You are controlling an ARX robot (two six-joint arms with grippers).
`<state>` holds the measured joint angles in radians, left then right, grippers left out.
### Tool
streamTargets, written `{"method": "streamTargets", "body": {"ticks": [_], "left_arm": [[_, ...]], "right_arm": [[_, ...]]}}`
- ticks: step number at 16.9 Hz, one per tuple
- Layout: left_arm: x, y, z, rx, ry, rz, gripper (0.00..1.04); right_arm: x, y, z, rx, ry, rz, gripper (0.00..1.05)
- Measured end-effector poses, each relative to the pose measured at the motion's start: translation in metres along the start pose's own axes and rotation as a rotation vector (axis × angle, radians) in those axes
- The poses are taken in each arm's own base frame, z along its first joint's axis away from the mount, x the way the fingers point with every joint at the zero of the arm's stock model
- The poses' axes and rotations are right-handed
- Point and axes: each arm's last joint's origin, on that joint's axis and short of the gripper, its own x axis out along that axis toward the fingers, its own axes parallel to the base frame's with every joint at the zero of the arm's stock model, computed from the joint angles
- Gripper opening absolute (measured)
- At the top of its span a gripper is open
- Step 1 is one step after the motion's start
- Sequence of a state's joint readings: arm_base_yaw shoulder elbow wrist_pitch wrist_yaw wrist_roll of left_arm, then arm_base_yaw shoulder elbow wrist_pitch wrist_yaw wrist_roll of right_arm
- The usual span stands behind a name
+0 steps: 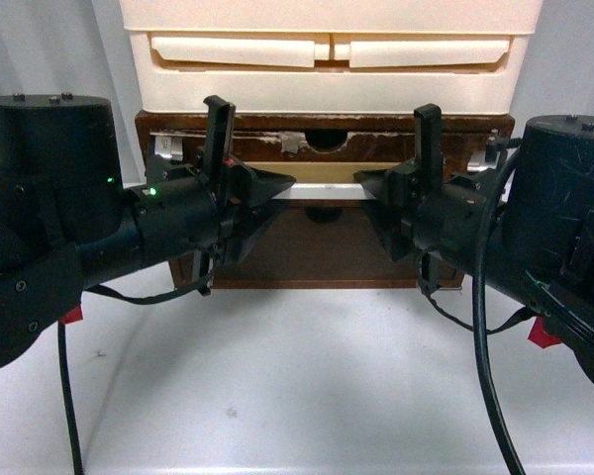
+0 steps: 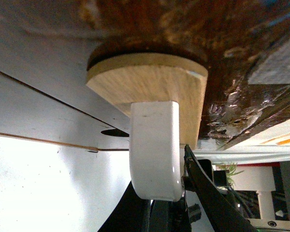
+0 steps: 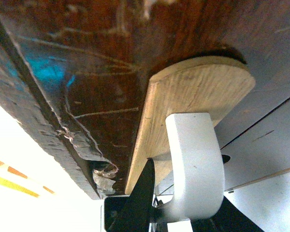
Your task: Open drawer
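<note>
The dark brown wooden drawer (image 1: 277, 146) sits under the cream unit, with a half-round notch and tape patches on its chipped top edge. Its white bar handle (image 1: 324, 192) runs across a tan plate (image 1: 307, 170). My left gripper (image 1: 280, 184) is shut on the handle's left end and my right gripper (image 1: 368, 182) on its right end. In the left wrist view, the handle's white leg (image 2: 154, 150) sits between the black fingers (image 2: 208, 198), below the tan plate (image 2: 150, 87). In the right wrist view, the handle (image 3: 193, 164) is clamped beside a black finger (image 3: 142, 198), against the drawer front (image 3: 87, 58).
Cream plastic drawers (image 1: 327, 49) stand on top of the wooden unit. A plain dark brown handleless front (image 1: 317, 247) lies below the drawer. The white tabletop (image 1: 297, 376) spreads in front. Black cables (image 1: 485, 327) hang from both arms.
</note>
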<state>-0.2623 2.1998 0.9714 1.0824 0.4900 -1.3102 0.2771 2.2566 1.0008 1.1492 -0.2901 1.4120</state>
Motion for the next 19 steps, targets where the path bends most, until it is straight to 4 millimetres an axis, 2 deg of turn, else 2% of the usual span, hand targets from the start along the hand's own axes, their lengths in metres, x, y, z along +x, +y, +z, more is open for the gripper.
{"method": "streamTargets", "body": {"ticks": [3, 5, 6, 8, 10, 11, 12, 13, 16, 17, 18, 19], "left_arm": [[-0.005, 0.000, -0.007, -0.017, -0.008, -0.013, 0.15], [-0.017, -0.004, -0.018, -0.017, -0.002, -0.002, 0.15], [-0.026, -0.006, -0.029, -0.013, 0.010, -0.001, 0.15], [-0.057, -0.007, -0.052, -0.009, 0.016, -0.007, 0.15], [-0.082, -0.003, -0.068, -0.033, 0.021, 0.033, 0.15], [-0.091, 0.001, -0.074, -0.042, 0.024, 0.051, 0.15], [-0.102, 0.000, -0.078, 0.002, 0.033, 0.057, 0.29], [-0.117, 0.000, -0.080, 0.018, 0.038, 0.072, 0.38], [-0.138, -0.021, -0.071, 0.203, 0.005, 0.152, 0.72], [-0.151, -0.025, -0.072, 0.295, -0.027, 0.203, 0.81], [-0.156, -0.028, -0.074, 0.446, -0.138, 0.202, 0.81], [-0.163, -0.024, -0.076, 0.682, -0.325, 0.272, 0.70]], "right_arm": [[-0.006, -0.001, -0.008, 0.017, 0.004, -0.001, 0.15], [-0.019, -0.001, -0.018, 0.016, 0.017, 0.000, 0.15], [-0.029, 0.000, -0.025, 0.015, 0.026, 0.000, 0.15], [-0.064, -0.002, -0.046, 0.017, 0.052, -0.011, 0.15], [-0.085, -0.006, -0.059, 0.036, 0.074, -0.050, 0.15], [-0.093, -0.009, -0.063, 0.012, 0.081, -0.069, 0.20], [-0.097, -0.012, -0.067, -0.054, 0.068, -0.099, 0.35], [-0.099, -0.011, -0.066, -0.086, 0.064, -0.108, 0.45], [-0.104, -0.013, -0.068, -0.145, 0.078, -0.129, 0.80], [-0.104, -0.017, -0.071, -0.236, 0.021, -0.149, 0.78], [-0.109, -0.020, -0.073, -0.403, -0.104, -0.191, 0.70], [-0.122, -0.013, -0.070, -0.618, -0.223, -0.269, 0.61]]}}
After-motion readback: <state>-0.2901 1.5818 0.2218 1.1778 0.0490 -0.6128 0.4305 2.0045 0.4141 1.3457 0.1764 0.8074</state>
